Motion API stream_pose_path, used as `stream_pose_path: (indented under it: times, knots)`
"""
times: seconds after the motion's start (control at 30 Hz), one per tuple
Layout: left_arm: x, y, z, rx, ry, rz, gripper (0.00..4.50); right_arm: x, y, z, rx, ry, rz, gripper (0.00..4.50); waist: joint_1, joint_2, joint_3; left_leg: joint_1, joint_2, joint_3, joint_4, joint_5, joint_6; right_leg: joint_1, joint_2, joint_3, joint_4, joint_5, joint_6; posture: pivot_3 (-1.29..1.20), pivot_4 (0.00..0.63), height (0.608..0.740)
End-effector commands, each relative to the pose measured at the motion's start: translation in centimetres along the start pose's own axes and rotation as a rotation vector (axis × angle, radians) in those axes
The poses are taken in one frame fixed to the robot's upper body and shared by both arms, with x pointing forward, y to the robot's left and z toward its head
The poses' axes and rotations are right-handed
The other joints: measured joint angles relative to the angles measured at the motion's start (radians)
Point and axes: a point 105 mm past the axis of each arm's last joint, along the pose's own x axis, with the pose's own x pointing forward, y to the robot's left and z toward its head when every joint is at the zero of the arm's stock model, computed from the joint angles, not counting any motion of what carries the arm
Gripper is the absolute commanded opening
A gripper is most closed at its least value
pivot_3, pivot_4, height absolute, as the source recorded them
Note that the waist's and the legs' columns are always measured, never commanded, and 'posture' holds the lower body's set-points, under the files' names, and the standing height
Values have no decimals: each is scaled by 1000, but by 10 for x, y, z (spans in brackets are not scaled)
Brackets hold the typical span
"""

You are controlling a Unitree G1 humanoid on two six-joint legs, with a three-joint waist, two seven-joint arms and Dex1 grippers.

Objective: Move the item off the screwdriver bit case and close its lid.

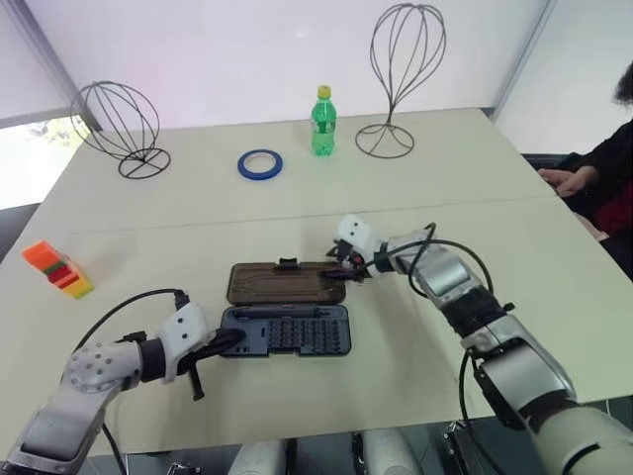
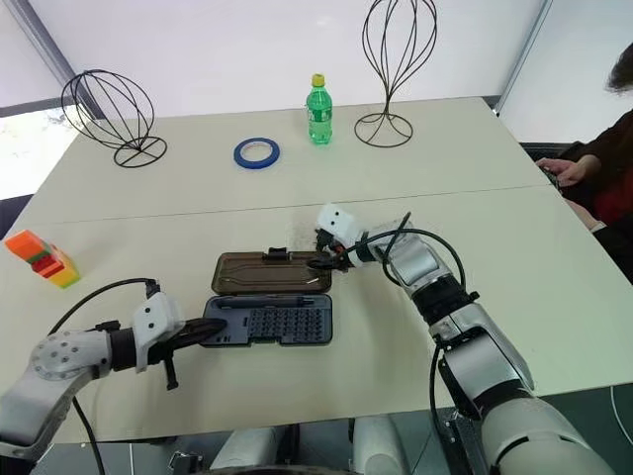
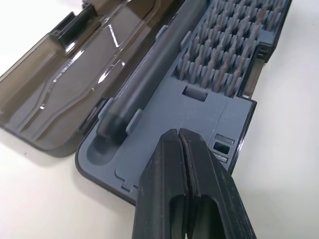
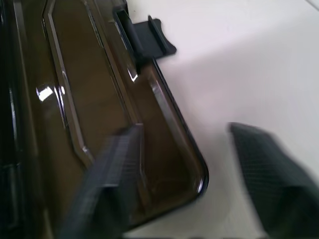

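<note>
On the cream table (image 1: 475, 188), my left gripper (image 3: 185, 149) presses its closed fingers onto the screwdriver bit case (image 1: 287, 331) — rows of bits upright in the tray. My right gripper (image 4: 184, 164) straddles a corner of the lid (image 1: 285, 284), fingers parted — one over it, one outside. Case and lid run left to right; the item (image 1: 57, 268) sits far left.
</note>
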Motion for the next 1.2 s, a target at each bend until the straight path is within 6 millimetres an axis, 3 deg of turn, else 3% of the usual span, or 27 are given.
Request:
stream_pose_path:
  times: [0.03, 0.07, 0.3, 0.4, 0.53, 0.63, 0.83, 0.93, 1.07, 1.13, 1.2]
  knots:
    - [-2, -6, -24, -76, 99, 8, 0, 6, 3, -18, -1, 75, 37, 496, 0, 1, -4, 0, 0, 0, 0, 0, 0, 0, 0, 0, 0, 0, 0, 0, 150, 740]
    - [-3, -6, -24, -81, 99, 11, 0, 8, 3, -19, -5, 83, 46, 69, 0, 1, -6, 0, 0, 0, 0, 0, 0, 0, 0, 0, 0, 1, 1, 0, 150, 740]
    - [-4, -9, -31, -120, 99, 34, 0, 17, -4, -25, -109, 112, 31, 69, -22, 3, -14, 8, 2, -1, -3, 0, 0, 6, 2, 0, 1, -2, -3, 0, 150, 740]
    - [-3, -13, -32, -131, 93, 36, 0, 12, -19, -3, -239, 41, -60, 69, -25, 3, -15, 21, 2, -1, -9, 0, 0, 17, 1, 0, 0, -7, -2, 0, 150, 740]
    - [-1, -13, -27, -156, 63, 56, 0, -7, -31, 35, -439, -72, -163, 69, -24, 5, -13, 22, 2, -1, -11, 0, 0, 17, 1, 0, 0, -9, 0, 0, 150, 740]
    - [3, -8, -14, -224, -12, 90, 0, -24, -22, 56, -635, -125, -206, 69, -15, 5, -13, 16, 2, -2, -9, 1, -1, 12, 1, 0, 1, -9, 0, 0, 150, 740]
    - [8, 2, 3, -322, -104, 122, 0, -34, 11, 44, -744, -121, -171, 69, 6, 3, -11, 10, 0, -2, -10, 1, -2, 7, -1, 0, 0, -6, 1, 0, 150, 740]
    - [4, 9, 26, -435, -235, 112, 0, -37, 16, 41, -751, -117, -180, 69, 4, -1, -9, 8, 0, -2, -10, 1, -2, 4, -1, 0, 0, -7, -2, 0, 150, 740]
    - [-24, 45, 71, -608, -506, 128, 0, -39, 15, 43, -771, -123, -210, 69, 4, -7, -5, -1, 1, -3, -9, 2, -4, -5, 0, -2, 1, -5, 0, 0, 150, 740]
    - [-41, 75, 79, -626, -577, 245, 0, -40, 13, 44, -783, -122, -224, 69, 6, -8, -4, -3, 1, -4, -8, 3, -5, -7, 0, -2, 1, -4, 0, 0, 150, 740]
    - [-52, 106, 74, -626, -597, 394, 0, -40, 12, 45, -787, -123, -234, 69, 6, -8, -4, -3, 1, -4, -9, 3, -5, -7, 0, -2, 1, -4, -1, 0, 150, 740]
